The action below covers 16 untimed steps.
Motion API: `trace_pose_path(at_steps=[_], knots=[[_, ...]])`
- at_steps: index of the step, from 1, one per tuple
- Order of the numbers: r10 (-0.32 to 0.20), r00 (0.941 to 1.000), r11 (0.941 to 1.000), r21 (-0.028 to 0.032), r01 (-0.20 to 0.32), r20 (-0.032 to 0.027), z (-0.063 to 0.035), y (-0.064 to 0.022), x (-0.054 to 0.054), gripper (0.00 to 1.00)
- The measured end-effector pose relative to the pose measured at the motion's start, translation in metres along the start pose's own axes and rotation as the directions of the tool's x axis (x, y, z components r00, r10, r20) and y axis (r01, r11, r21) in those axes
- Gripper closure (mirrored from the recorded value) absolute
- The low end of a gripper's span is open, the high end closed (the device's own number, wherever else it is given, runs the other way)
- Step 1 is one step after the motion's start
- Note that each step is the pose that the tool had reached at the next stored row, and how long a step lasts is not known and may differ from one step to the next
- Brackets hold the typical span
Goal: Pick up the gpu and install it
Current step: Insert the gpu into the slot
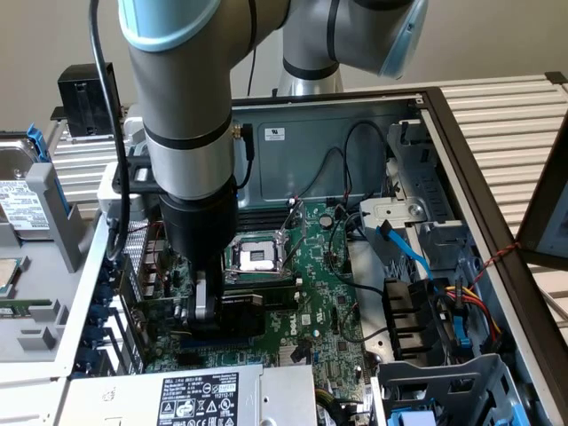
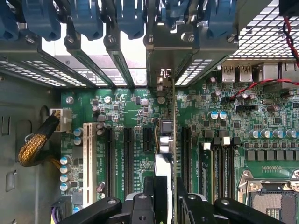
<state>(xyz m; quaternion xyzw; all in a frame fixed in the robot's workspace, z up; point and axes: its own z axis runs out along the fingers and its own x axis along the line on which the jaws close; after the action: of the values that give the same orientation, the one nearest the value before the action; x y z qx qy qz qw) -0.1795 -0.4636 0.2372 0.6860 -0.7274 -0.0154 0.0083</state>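
The gpu (image 1: 238,321) stands on edge low over the green motherboard (image 1: 328,302), inside the open computer case, at the rear slot wall. My gripper (image 1: 209,311) reaches straight down and is shut on it. In the wrist view the gpu (image 2: 174,135) shows edge-on as a thin green board. It runs from my gripper (image 2: 166,198) to its silver end bracket (image 2: 161,60) in the row of rear slot covers. Black fingers (image 2: 149,193) flank the card on both sides. Whether the card's lower edge sits in a black expansion slot (image 2: 186,149) is hidden.
The empty CPU socket (image 1: 257,257) lies just beyond the card. The power supply (image 1: 200,395) closes the near side. A drive cage with cables (image 1: 426,319) fills the exterior view's right. Blue slot latches (image 2: 84,18), a white slot (image 2: 88,158) and a braided cable (image 2: 37,144) are nearby.
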Motion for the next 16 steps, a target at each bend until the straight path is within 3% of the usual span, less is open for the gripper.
trace_pose_path(at_steps=[16], knots=[[-0.002,1.0000,1.0000,0.0003,0.002,0.0002,0.0001,-0.0003,-0.0003,0.72]])
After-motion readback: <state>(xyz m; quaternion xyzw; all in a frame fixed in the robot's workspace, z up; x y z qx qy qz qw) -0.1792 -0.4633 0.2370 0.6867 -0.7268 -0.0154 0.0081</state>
